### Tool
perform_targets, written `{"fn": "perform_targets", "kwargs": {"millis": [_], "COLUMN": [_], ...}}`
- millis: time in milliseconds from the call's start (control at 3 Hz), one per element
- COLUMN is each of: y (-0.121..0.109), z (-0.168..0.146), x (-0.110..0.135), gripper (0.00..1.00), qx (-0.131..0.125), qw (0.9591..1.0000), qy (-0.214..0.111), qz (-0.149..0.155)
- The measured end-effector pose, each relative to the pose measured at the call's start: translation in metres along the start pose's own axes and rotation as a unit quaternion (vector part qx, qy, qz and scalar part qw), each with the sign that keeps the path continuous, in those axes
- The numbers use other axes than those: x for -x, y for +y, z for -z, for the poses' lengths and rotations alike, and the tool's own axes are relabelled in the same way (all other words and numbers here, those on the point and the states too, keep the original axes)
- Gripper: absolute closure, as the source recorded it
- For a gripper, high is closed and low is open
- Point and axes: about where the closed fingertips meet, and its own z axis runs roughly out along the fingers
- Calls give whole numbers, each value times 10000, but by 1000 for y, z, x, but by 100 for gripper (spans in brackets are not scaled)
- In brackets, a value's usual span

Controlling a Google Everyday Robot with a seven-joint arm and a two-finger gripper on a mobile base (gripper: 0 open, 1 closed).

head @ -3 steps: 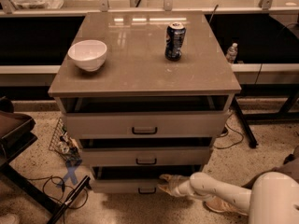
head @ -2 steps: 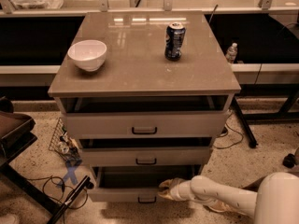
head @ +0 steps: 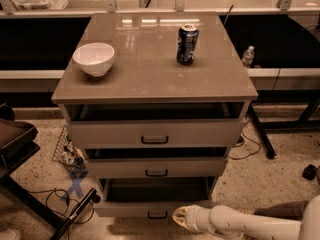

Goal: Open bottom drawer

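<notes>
The bottom drawer point(head: 125, 208) is the lowest pale front of the three-drawer cabinet, with a small black handle point(head: 157, 215). It stands pulled out toward me, its dark inside showing above the front. My gripper point(head: 179, 215) is at the end of the white arm coming in from the lower right. It sits at the drawer's front edge, just right of the handle.
The middle drawer point(head: 156, 167) and top drawer point(head: 155, 133) stand slightly out. A white bowl point(head: 93, 58) and a soda can point(head: 187, 44) stand on the cabinet top. A dark stand leg point(head: 75, 211) and cables lie on the floor at the left.
The bottom drawer has slid out toward me. My gripper has moved back with it, staying at the drawer front near the handle.
</notes>
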Motion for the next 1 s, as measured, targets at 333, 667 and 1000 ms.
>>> {"fn": "perform_targets", "kwargs": {"millis": [333,667,1000], "y": [36,53,34], "z": [33,34,26], "x": [15,17,20], "gripper": [100,82,59], "qx": [-50,58,-78], "qw": [9998,9999,9996], "qy": [-22,-47,-40], "qz": [165,152,259]}}
